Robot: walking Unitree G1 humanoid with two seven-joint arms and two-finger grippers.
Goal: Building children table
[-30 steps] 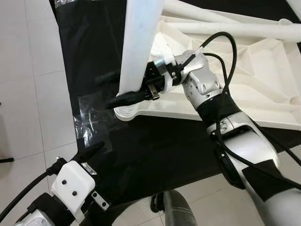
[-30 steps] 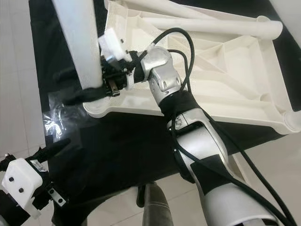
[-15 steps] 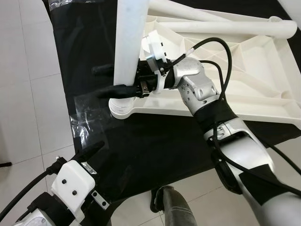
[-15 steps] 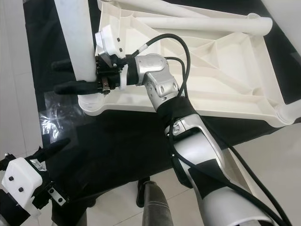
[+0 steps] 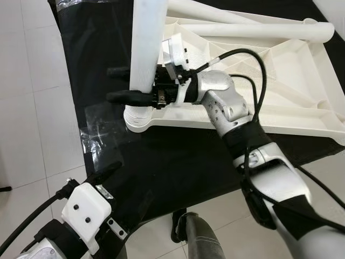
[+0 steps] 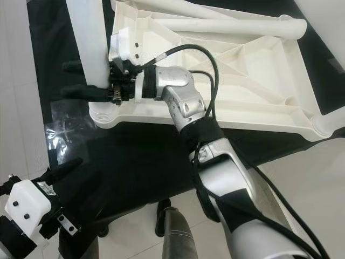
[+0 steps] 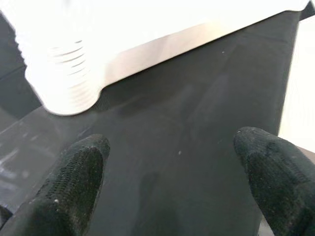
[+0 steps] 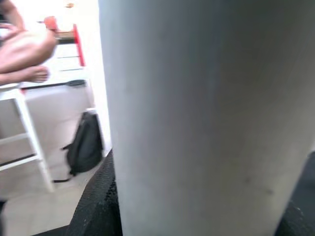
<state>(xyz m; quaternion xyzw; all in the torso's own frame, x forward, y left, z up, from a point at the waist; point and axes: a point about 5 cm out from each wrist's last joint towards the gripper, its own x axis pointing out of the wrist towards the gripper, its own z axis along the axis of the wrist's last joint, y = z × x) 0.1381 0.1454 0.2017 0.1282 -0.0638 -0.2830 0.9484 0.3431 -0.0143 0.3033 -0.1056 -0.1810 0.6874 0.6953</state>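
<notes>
Left eye view: the white tabletop point(image 5: 280, 81) lies upside down on a black mat point(image 5: 178, 162) spread over a table on a tiled floor point(image 5: 32, 108). One white leg point(image 5: 146, 43) stands upright over the threaded corner socket point(image 5: 137, 116) at the tabletop's near-left corner. The right gripper point(image 5: 126, 85) clamps this leg just above the socket, one black finger on each side of it. Another leg point(image 5: 253, 31) lies flat across the tabletop's far part. The left gripper point(image 5: 99, 175) hovers low over the mat's near-left part, well apart from the tabletop. Clear plastic film point(image 5: 99, 135) lies on the mat between this gripper and the socket. Right eye view: the same layout; the leg's foot sits at the mouth of the socket, though whether the threads are engaged cannot be determined. Left wrist view: the left gripper's two fingers point(image 7: 74, 182) are spread wide with nothing between them, above the mat, and the socket's ribbed collar shows beyond them. Right wrist view: the leg stands close before the camera, gripped between the black fingers point(image 8: 96, 206); behind it, blurred, are a dark bag point(image 8: 83, 145) on the floor and a person's bare foot point(image 8: 34, 73) resting on a white stool point(image 8: 24, 128).
</notes>
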